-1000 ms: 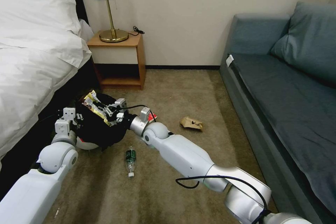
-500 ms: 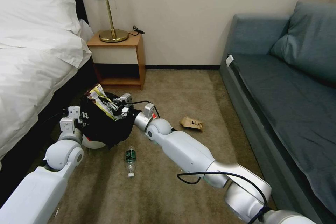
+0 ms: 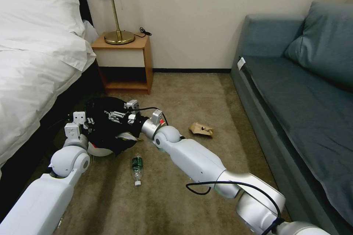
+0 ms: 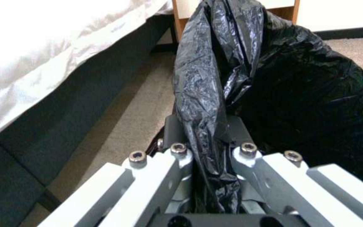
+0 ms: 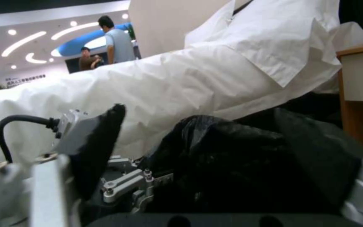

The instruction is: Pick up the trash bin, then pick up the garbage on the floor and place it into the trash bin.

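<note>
Bed (image 3: pixel 33 62): white linen, at my ten o'clock.

Sofa (image 3: pixel 294 91): grey-blue, at my two o'clock.

Nightstand (image 3: pixel 125 62): wooden, at twelve o'clock against the wall, brass lamp (image 3: pixel 117 14) on top.

Trash bin (image 3: pixel 99 148): white body, black bag (image 4: pixel 215 78) draped over the rim, at my eleven o'clock beside the bed. My left claw (image 4: pixel 209 148) is pressed together on a bunched fold of that bag at the rim.

My right claw (image 3: pixel 117 115): over the bin's mouth; its jaws stand wide open.

Tan paper bag (image 3: pixel 201 129): crumpled on the carpet at one o'clock, well apart from the bin.

Clear bottle (image 3: pixel 136 169): lying on the carpet at twelve o'clock, just beside the bin, white cap toward me. Green label, writing too small to read.
</note>
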### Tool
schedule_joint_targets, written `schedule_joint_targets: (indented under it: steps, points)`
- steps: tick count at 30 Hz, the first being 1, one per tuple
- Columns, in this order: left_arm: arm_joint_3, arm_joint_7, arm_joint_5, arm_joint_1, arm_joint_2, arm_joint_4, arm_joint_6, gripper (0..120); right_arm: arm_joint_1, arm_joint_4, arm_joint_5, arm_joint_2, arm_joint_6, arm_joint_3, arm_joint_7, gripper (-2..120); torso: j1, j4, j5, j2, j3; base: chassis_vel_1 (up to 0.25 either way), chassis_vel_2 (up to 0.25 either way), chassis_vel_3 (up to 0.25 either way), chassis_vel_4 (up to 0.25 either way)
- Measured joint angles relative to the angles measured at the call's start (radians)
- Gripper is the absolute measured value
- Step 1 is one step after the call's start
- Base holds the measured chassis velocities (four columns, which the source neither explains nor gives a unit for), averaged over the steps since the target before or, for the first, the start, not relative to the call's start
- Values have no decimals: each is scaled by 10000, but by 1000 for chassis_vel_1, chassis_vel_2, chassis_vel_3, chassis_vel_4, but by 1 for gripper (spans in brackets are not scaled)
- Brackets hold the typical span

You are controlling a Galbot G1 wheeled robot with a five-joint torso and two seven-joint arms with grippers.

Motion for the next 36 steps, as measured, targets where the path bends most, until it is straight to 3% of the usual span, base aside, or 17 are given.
schedule_joint_targets:
  steps: [1,5,10,11,13,16,18,19,21,28,36]
  points:
    - [-46,0,44,14,59,25,-17,6,-30,125,-23,0,-1,27,218,98,0,-1,0,0,0,0,0,0,0]
    - [-106,-1,65,23,123,56,-25,6,-42,247,-34,0,-50,63,450,99,0,1,0,0,0,0,0,0,0]
    - [-423,13,203,187,516,185,-136,6,17,1108,-2,1,-650,71,2556,100,0,4,0,0,0,0,0,0,0]
    - [-423,13,203,187,516,185,-136,6,17,1108,-2,1,-650,71,2556,100,0,4,0,0,0,0,0,0,0]
    - [-490,22,271,241,560,224,-172,6,-6,1411,-103,-1,-891,93,3794,100,0,2,0,0,0,0,0,0,0]
    - [-497,29,306,250,560,234,-180,6,-32,1564,-157,-42,-999,95,4346,100,0,4,0,0,-1,0,0,0,0]
    - [-503,30,410,249,536,282,-215,6,-108,1870,-179,-487,-1357,92,5258,100,0,3,0,0,0,0,0,0,0]
    - [-503,30,410,249,536,282,-215,6,-108,1870,-179,-487,-1357,92,5258,100,0,3,0,0,0,0,0,0,0]
    - [-488,20,523,235,509,324,-222,6,-281,2369,-92,-1194,-1923,76,5917,100,0,-8,1,0,0,0,0,0,0]
    - [-454,-98,655,157,564,401,-209,6,-468,3295,726,-2221,-3113,52,6764,100,0,2,2,0,0,0,0,0,0]
    - [-471,-183,693,169,573,318,-108,6,-827,3597,1159,-2730,-4176,4,7223,100,0,1,2,0,0,0,0,0,0]
